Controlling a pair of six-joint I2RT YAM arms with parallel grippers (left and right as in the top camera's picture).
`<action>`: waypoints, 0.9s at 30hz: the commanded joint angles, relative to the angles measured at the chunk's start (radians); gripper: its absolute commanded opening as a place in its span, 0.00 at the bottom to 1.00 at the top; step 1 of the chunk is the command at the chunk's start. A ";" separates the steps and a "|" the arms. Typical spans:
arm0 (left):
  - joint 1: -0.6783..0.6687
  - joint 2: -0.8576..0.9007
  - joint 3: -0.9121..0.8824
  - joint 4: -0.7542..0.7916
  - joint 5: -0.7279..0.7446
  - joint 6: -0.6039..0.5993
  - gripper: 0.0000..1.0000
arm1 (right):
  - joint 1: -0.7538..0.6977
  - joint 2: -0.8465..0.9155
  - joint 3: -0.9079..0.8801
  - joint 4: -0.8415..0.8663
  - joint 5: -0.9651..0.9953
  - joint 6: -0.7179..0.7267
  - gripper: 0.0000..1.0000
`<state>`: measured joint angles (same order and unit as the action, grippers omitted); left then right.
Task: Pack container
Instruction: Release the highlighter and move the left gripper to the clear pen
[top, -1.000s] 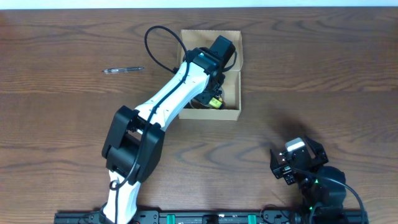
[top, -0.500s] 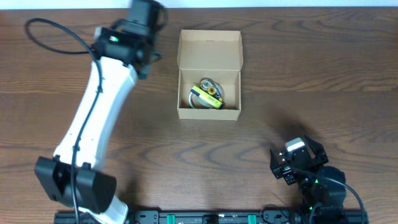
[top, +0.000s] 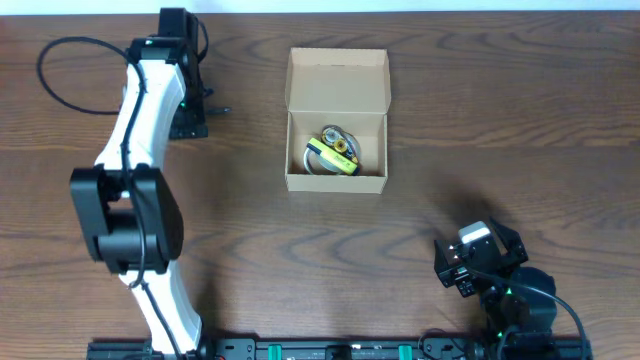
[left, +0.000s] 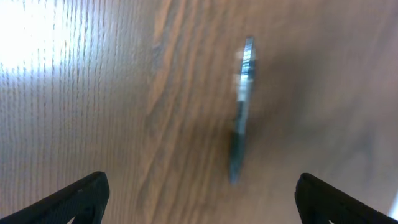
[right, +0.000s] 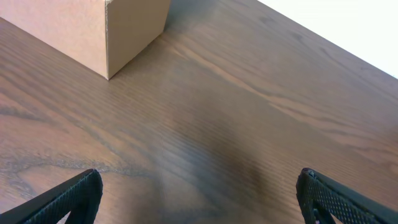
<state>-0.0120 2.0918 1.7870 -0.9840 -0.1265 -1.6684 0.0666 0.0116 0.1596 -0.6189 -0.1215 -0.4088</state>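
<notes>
The container, a light-tan cardboard box with its flap lid folded back, stands open at the table's middle. A pale roll with a yellow and black piece lies inside it. My left gripper hangs over the far left of the table, above a dark pen. In the left wrist view the pen lies blurred on the wood ahead of the open left gripper, untouched. My right gripper rests open at the near right, with only a corner of the container and bare wood in its view.
The left arm's white links and black cable stretch along the left side of the table. A black rail runs along the near edge. The table's far edge lies just beyond the container.
My left gripper has opened, left the roll in the container, and swung left across the table to above the pen. The right arm has not moved.
</notes>
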 joint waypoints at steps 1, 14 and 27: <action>0.013 0.059 0.018 -0.006 0.051 -0.005 0.98 | -0.007 -0.006 -0.003 -0.002 0.002 0.011 0.99; 0.039 0.248 0.246 -0.091 0.072 0.076 0.99 | -0.007 -0.006 -0.003 -0.002 0.002 0.011 0.99; 0.082 0.335 0.250 -0.081 0.147 0.076 0.91 | -0.007 -0.006 -0.003 -0.002 0.002 0.011 0.99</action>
<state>0.0685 2.4027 2.0117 -1.0645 0.0090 -1.5963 0.0666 0.0116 0.1596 -0.6189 -0.1215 -0.4088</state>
